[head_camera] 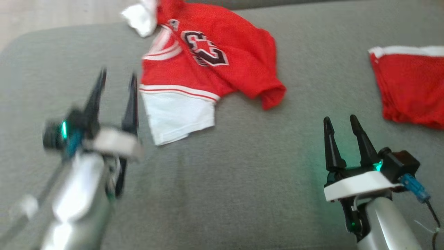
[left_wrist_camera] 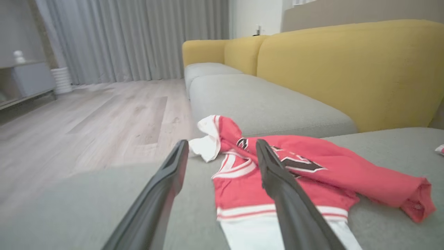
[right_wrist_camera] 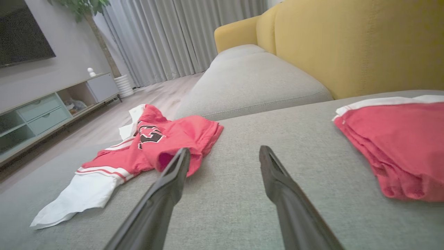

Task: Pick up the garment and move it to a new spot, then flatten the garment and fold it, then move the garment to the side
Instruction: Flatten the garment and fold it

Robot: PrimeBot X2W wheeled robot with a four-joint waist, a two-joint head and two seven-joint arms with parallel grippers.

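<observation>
The garment point(head_camera: 208, 66) is a red and white jersey with a dark number, lying crumpled on the grey cushion at the upper middle; it also lies ahead in the left wrist view point(left_wrist_camera: 312, 173) and to the left in the right wrist view point(right_wrist_camera: 138, 152). My left gripper point(head_camera: 118, 81) stands open just left of the jersey's white sleeve, holding nothing; in the left wrist view its right finger point(left_wrist_camera: 288, 194) crosses over the jersey. Down at the lower right, my right gripper point(head_camera: 341, 124) is open and empty above bare cushion, well clear of the jersey.
A second red piece of cloth with a white band point(head_camera: 412, 86) lies at the right edge, also seen as red cloth point(right_wrist_camera: 399, 142). The grey sofa seat point(head_camera: 242, 173) has a yellow backrest point(left_wrist_camera: 347, 69) behind it. Wooden floor point(left_wrist_camera: 86, 118) lies past the cushion's left edge.
</observation>
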